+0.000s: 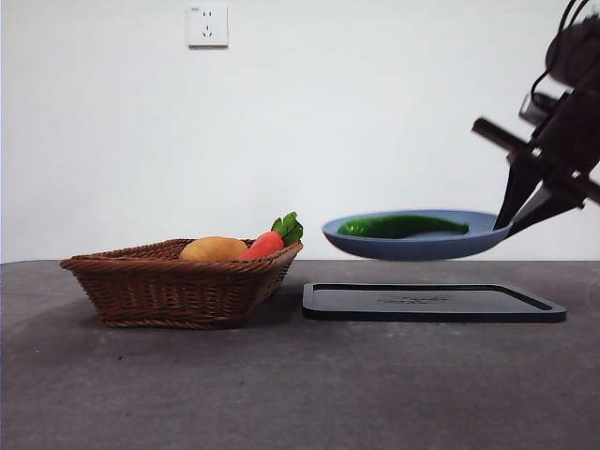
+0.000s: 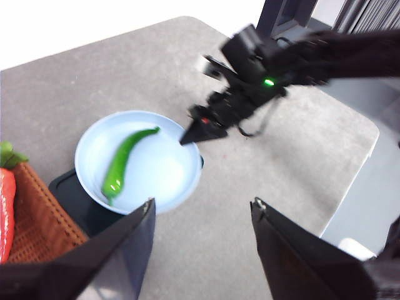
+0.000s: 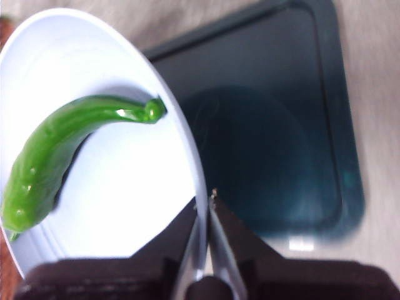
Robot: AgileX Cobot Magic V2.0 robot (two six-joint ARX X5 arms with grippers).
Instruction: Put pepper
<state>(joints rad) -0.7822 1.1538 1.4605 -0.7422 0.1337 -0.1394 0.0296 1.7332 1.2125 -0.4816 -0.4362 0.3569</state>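
Pinching the rim of the blue plate point(image 1: 412, 246) with my right gripper point(image 3: 205, 206), jaws closed on it, I hold it above the black tray point(image 1: 433, 302). The pepper point(image 1: 401, 226) lies in the plate. My left gripper point(image 2: 203, 212) hangs open, empty.

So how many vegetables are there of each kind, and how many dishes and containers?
Pepper: 1
Carrot: 1
Potato: 1
Blue plate, held up by the right gripper: 1
Wicker basket: 1
Black tray: 1
Total: 6
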